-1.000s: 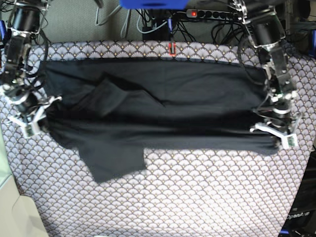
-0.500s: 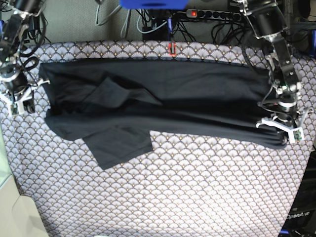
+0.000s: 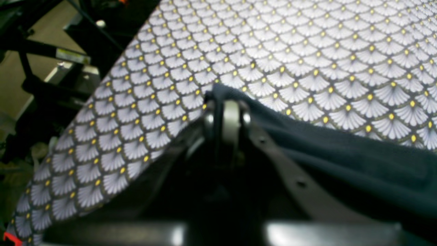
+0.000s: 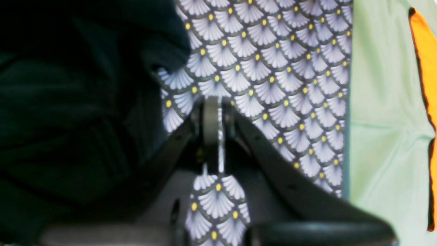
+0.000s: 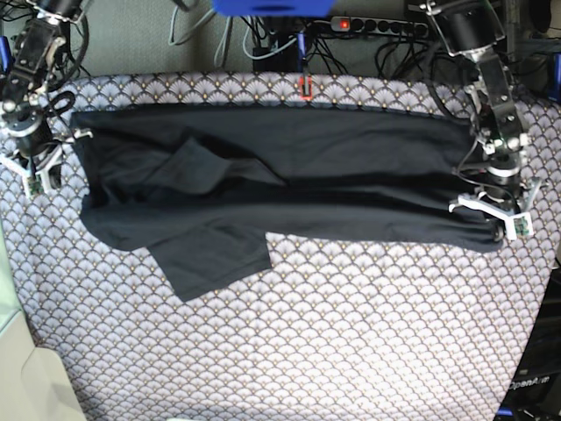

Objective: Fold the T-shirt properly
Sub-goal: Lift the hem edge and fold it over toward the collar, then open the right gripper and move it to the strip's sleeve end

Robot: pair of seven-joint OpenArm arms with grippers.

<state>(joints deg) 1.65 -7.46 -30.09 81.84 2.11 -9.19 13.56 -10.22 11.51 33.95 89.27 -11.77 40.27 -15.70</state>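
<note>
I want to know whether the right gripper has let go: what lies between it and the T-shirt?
Bare scallop-patterned cloth. In the right wrist view the right gripper is shut on nothing, the T-shirt beside it.

left gripper [image 5: 491,219]: fingers closed, pinching T-shirt [image 5: 280,175] edge | right gripper [image 5: 37,171]: fingers closed, empty

The near half of the patterned cloth [image 5: 351,342] is bare and flat, with lots of room for a gripper to move. The T-shirt [image 5: 289,189] lies across the far half, with a sleeve poking toward the front. Behind the table, cables [image 5: 263,39] and a power strip [image 5: 377,24] crowd the far edge.
</note>
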